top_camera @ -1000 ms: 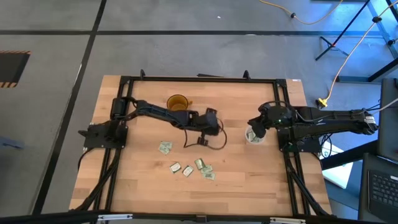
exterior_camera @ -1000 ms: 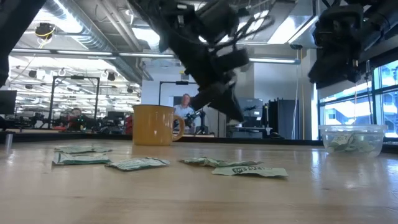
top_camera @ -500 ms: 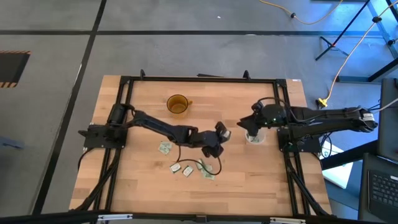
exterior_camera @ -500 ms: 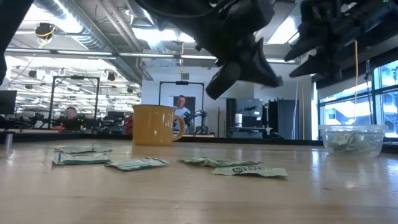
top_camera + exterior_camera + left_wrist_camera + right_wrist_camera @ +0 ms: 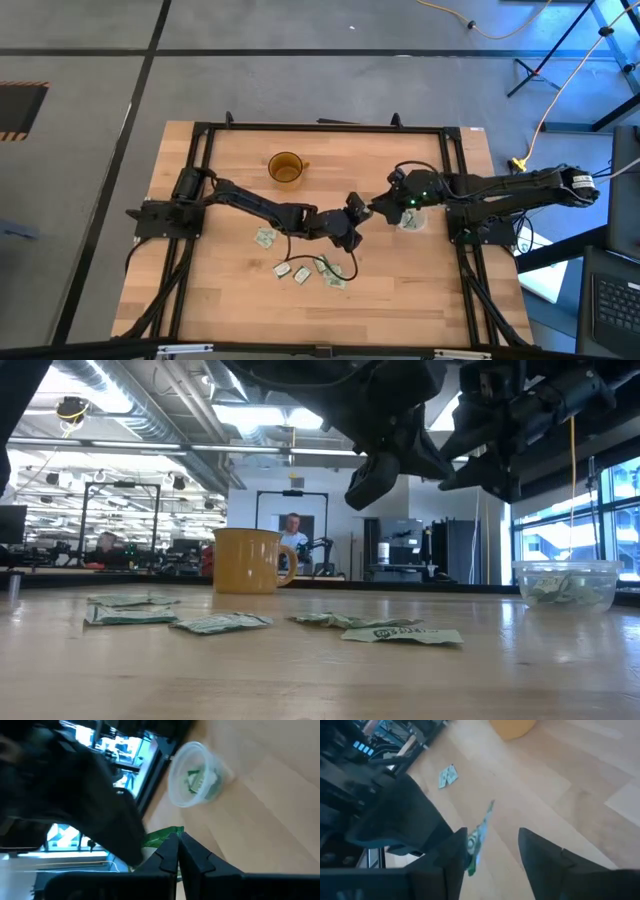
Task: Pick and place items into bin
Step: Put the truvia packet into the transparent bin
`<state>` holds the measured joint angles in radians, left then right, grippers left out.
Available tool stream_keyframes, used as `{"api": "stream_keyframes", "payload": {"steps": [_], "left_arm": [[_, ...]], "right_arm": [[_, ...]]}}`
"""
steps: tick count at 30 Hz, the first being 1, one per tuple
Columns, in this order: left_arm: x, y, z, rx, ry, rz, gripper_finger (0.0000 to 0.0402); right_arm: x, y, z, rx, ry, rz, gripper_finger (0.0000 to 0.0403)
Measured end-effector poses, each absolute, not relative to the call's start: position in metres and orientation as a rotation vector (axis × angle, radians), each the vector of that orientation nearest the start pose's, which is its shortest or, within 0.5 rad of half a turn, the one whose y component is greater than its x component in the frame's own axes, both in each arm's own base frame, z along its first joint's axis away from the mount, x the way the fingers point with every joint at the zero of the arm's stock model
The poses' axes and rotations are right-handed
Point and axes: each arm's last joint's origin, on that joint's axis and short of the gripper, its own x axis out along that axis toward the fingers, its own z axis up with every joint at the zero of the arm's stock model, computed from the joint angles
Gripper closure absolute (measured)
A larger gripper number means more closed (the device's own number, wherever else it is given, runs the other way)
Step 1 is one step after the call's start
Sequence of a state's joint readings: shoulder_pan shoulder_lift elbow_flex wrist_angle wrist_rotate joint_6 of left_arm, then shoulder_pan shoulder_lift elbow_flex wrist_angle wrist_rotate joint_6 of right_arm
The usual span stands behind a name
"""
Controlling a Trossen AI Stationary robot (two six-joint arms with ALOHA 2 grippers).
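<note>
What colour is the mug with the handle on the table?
Amber yellow; the mug shows best in the low view.

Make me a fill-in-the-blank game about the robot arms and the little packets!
1. The left gripper is shut on a green ___.
2. The right gripper has its fingers ___.
3. The clear bin sits beside the ___ arm.
4. The mug is ___ in colour.

Missing words: packet; open; right; yellow
</note>
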<state>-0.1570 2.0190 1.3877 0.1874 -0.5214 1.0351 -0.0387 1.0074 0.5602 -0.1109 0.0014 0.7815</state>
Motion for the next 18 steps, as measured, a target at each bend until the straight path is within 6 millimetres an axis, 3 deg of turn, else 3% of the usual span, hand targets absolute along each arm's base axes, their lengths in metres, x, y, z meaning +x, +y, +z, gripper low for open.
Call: {"api": "stream_keyframes", "payload": {"steps": [18], "left_arm": [[0.448,-0.0548,0.2055,1.167,0.587,0.123,0.0398]], "right_arm": [[0.209,-0.007,0.224,0.748,0.52,-0.212,0.0388]]}}
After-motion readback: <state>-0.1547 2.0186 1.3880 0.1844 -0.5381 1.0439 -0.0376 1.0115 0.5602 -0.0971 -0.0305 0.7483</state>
